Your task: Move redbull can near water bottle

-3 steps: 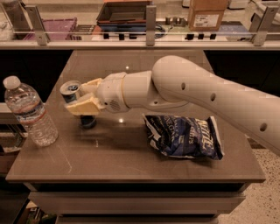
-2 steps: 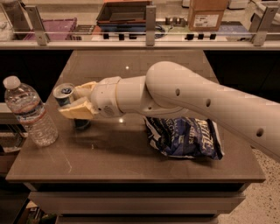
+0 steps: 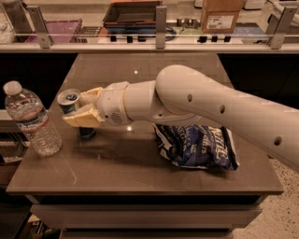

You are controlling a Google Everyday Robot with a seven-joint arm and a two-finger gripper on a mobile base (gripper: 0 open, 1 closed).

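The redbull can [image 3: 70,99] is a slim metal cylinder with a silver top ring. It tilts with its top leaning left, towards the water bottle [image 3: 31,120], and stands just beside it with a small gap between. The bottle is clear, ribbed plastic with a white cap and a pale label band, upright near the table's left edge. The gripper [image 3: 75,110] has pale, cream-coloured fingers [image 3: 83,119] clamped on the can's middle, one above and one below. The can's dark lower end shows beneath them, close to the tabletop, and I cannot tell whether it touches. The arm [image 3: 196,100] is smooth, rounded white plastic reaching in from the right. Beneath it lies a crinkled dark blue chip bag [image 3: 196,147]. The table [image 3: 140,172] is glossy brown with light reflections. Behind it runs a glass-fronted counter carrying a cardboard box [image 3: 217,15] and a dark tray [image 3: 133,14].
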